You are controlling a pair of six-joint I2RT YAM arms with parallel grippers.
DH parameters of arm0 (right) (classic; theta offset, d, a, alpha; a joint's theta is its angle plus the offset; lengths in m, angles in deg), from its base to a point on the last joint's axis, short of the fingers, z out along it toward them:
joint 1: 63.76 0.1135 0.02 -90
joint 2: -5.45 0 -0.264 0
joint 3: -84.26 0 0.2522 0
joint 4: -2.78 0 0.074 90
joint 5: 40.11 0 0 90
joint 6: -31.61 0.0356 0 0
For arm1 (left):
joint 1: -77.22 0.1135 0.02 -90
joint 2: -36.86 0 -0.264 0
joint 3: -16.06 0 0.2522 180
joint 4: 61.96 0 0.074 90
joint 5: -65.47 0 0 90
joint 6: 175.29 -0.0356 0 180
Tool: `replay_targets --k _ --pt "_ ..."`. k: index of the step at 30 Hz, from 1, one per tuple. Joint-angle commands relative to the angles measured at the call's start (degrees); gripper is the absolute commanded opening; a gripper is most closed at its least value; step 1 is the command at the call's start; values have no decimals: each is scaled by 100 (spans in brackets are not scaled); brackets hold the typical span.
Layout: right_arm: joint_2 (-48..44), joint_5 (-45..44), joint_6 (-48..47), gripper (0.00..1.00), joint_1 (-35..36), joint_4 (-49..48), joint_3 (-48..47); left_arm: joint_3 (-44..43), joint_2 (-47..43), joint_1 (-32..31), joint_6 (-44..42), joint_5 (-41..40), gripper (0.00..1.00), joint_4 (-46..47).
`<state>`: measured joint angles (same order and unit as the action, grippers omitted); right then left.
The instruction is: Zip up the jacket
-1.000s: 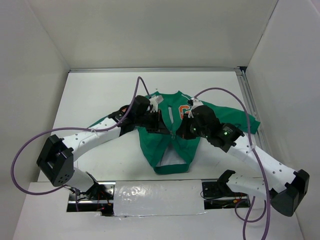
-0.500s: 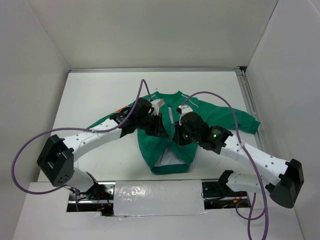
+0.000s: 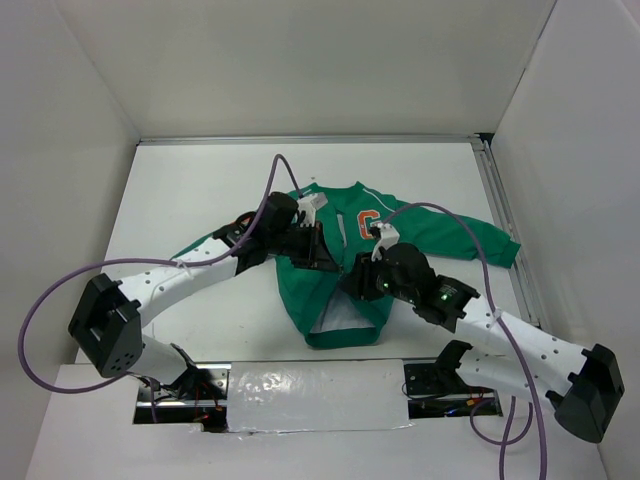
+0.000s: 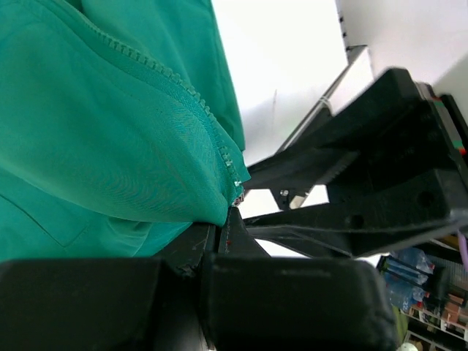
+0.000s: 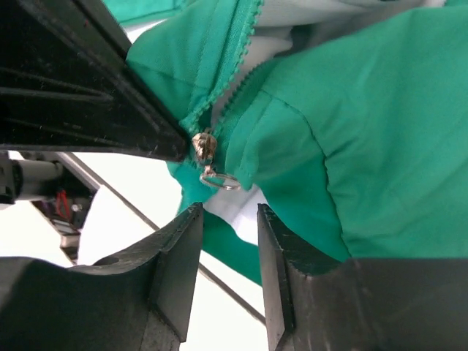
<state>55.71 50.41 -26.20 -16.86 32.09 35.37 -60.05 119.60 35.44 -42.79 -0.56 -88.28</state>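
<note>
The green jacket (image 3: 450, 238) lies flat mid-table, its orange G patch (image 3: 367, 220) showing. My left gripper (image 3: 328, 260) is shut on the jacket's front edge beside the zipper teeth (image 4: 183, 88), pinching fabric at its fingertips (image 4: 224, 225). My right gripper (image 3: 352, 284) is open and empty, just below the zipper slider (image 5: 203, 145) and its ring pull (image 5: 219, 180). The ring hangs just beyond the tips of its fingers (image 5: 183, 248), touching neither. The zipper is open above the slider, where white lining (image 3: 338, 318) shows.
White walls enclose the table on three sides. A metal rail (image 3: 500, 215) runs along the right edge. A taped strip (image 3: 320, 395) and the arm bases sit at the near edge. Purple cables (image 3: 455, 215) loop over both arms.
My right gripper has pulled back from the chest patch toward the lower front of the jacket, uncovering the G. My left gripper has stayed shut on the fabric, barely moving.
</note>
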Motion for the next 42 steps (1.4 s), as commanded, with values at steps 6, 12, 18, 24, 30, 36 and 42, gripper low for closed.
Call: replay_targets --k 6,12,18,24,30,36,42 --pt "-200 660 69 46 -391 -1194 200 21 -267 73 83 617 0 482" --pt "-236 1090 7 46 -717 -1336 270 117 -337 161 74 951 0 710" --pt "-324 1705 -37 43 -822 -1520 376 117 -320 232 153 961 0 755" --pt "-377 1891 -2 39 -831 -1520 332 109 -311 240 215 751 0 737" --pt "-385 1944 148 40 -831 -1520 332 135 -346 240 285 671 0 763" --pt "-596 1346 288 59 -814 -721 182 100 -364 240 329 539 0 719" --pt "-1132 1416 596 100 -629 -597 323 56 -337 249 338 495 0 746"
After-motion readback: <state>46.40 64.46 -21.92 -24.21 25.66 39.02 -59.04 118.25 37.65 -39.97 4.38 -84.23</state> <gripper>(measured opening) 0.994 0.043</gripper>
